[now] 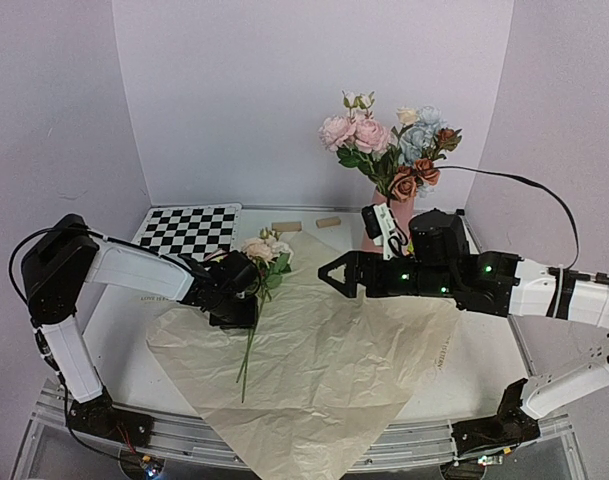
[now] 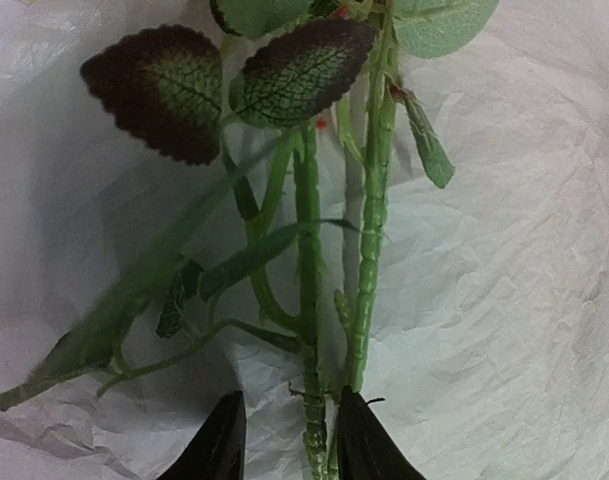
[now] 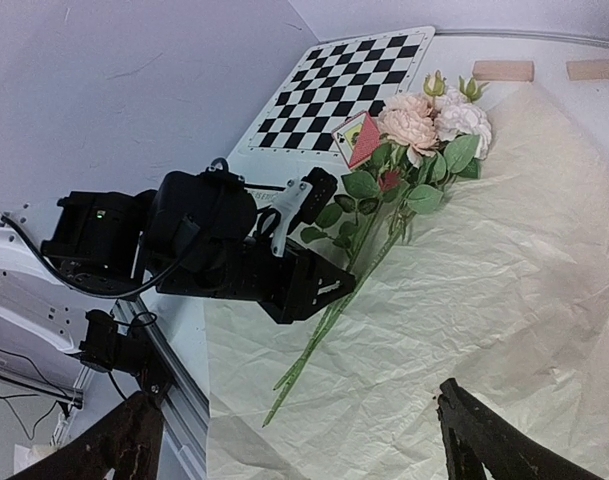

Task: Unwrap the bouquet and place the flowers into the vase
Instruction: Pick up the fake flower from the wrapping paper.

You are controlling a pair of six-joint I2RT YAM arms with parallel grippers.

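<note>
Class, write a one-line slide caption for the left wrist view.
Green flower stems lie on crinkled paper, straddled by the left gripper.

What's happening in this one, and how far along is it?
The paper lies spread open and flat. A bunch of flowers already stands in the pink vase at the back right. A small cluster of peach and white blooms lies on the paper. The left gripper straddles its stems, jaws narrowed with a gap showing on one side. The right gripper hovers wide open over the paper, holding nothing.
</note>
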